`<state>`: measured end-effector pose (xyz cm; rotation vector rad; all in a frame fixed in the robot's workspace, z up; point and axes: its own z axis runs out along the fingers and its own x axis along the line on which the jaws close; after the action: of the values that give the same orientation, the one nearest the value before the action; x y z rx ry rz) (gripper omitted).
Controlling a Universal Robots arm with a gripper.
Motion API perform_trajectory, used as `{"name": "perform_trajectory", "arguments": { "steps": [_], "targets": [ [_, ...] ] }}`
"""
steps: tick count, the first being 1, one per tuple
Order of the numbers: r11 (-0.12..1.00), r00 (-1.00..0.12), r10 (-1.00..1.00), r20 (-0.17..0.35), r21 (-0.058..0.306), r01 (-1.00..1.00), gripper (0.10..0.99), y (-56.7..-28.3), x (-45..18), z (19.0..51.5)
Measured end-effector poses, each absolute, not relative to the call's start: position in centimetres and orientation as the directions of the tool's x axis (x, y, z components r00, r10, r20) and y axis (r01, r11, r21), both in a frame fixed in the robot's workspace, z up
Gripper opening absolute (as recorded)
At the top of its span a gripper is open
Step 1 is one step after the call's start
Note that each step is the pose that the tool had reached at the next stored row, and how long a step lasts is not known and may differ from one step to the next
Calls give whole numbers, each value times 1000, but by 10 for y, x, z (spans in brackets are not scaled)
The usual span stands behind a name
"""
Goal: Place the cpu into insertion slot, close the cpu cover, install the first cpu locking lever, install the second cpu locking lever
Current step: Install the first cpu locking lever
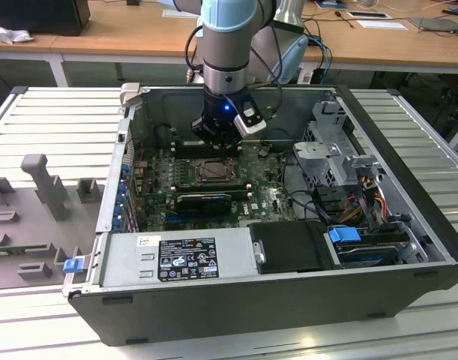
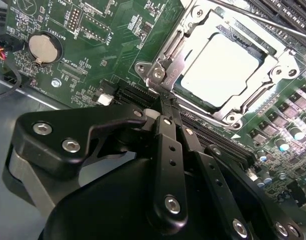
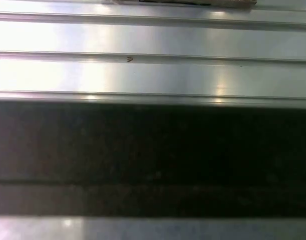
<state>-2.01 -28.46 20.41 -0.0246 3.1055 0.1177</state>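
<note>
The jaws of the gripper (image 2: 165, 107) are pressed together with nothing between them, their tips meeting just beside the hinge corner of the cpu cover (image 2: 165, 60) in the second wrist view. Held like this, the tips form one narrow point, which suits pushing or hooking a thin wire part better than grasping.

The cpu (image 2: 225, 67) lies flat in its socket on the motherboard (image 2: 117, 30), its pale metal top showing through the open centre of the cover. The cover lies down over the chip and frames it on all sides, so seating and cover closure appear done. A thin wire lever (image 2: 273, 22) runs along the far side of the socket; whether it is latched cannot be told.

In the exterior view the arm (image 1: 227, 45) descends vertically into the open computer case (image 1: 236, 300), which lies on its side on the ribbed metal counter (image 1: 49, 112). The gripper (image 1: 214, 135) hangs just beside the socket (image 1: 212, 171), near the middle of the board, towards the case's rear wall.

The first wrist view presents ribbed metal panel (image 3: 153, 70) above a dark band.
</note>
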Motion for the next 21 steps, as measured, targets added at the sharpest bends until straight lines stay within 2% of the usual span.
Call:
{"name": "perform_trajectory", "arguments": {
  "steps": [11, 15, 21],
  "targets": [
    [996, -999, -14, -35, 89, -17, 106, -286, -20, 200],
    [996, -999, -14, -35, 89, -17, 106, -286, -20, 218],
    [996, -999, -14, -35, 89, -17, 106, -290, -20, 219]
  ]
}}
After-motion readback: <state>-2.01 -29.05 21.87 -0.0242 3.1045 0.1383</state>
